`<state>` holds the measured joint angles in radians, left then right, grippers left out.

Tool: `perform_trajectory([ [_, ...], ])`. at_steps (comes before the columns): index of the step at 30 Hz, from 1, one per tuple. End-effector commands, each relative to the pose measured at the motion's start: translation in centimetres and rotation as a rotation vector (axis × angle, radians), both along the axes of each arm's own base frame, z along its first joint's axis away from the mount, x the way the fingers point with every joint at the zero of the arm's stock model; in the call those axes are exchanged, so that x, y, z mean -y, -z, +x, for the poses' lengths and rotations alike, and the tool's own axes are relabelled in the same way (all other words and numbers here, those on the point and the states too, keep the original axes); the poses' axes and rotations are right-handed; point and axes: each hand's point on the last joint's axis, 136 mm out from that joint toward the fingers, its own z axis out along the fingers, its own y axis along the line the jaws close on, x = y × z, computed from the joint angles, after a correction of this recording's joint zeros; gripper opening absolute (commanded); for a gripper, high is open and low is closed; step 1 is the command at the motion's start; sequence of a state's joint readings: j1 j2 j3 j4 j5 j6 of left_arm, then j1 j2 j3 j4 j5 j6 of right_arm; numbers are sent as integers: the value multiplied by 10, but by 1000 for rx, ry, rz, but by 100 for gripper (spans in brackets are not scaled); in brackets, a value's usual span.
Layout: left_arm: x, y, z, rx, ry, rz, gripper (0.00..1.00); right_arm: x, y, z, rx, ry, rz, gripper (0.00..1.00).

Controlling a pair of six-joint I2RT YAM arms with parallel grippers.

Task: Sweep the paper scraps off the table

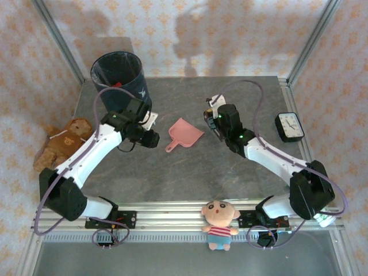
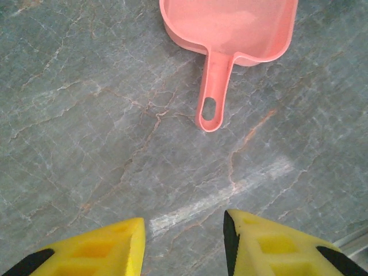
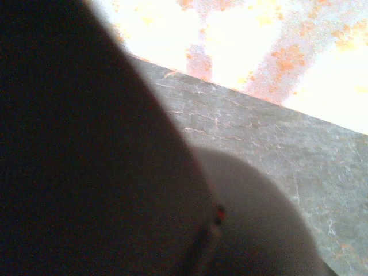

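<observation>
While the dark grey stone-patterned table (image 1: 172, 172) bears the pink plastic dustpan (image 2: 230, 23) mid-surface, my left gripper (image 2: 184, 241) hangs narrow and empty near its handle (image 2: 214, 86). Right gripper (image 1: 214, 119): slightly open, load untellable. Risk, as I judge: so narrow a grab nudges the handle, skidding the dustpan away.

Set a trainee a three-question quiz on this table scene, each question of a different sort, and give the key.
1. True or false: the pink dustpan is gripped in the left tool.
2. What stands at the far left corner of the table? A: a clock. B: a dark bin. C: a doll.
3. Fill in: the left tool's fingers are coloured ____.

Key: 1 false, the dustpan lies flat on the table, apart from the open tool. 2 B. 3 yellow.
</observation>
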<state>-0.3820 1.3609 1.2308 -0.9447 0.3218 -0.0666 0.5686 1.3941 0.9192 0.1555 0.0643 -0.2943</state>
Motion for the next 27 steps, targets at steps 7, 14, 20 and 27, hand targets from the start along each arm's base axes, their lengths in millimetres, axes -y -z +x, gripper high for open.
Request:
perform_trajectory([
  [7, -8, -16, -11, 68, -111, -106, 40, -43, -26, 20, 187, -144, -55, 0],
  [14, -14, -16, -18, 62, -130, -102, 40, -69, -9, 21, 210, -201, -120, 0],
  [20, -13, -14, -20, 49, -132, -111, 39, -80, 7, 14, 223, -240, -148, 0],
  [27, -15, -12, -22, 44, -134, -101, 39, -89, 28, 4, 199, -290, -184, 1],
])
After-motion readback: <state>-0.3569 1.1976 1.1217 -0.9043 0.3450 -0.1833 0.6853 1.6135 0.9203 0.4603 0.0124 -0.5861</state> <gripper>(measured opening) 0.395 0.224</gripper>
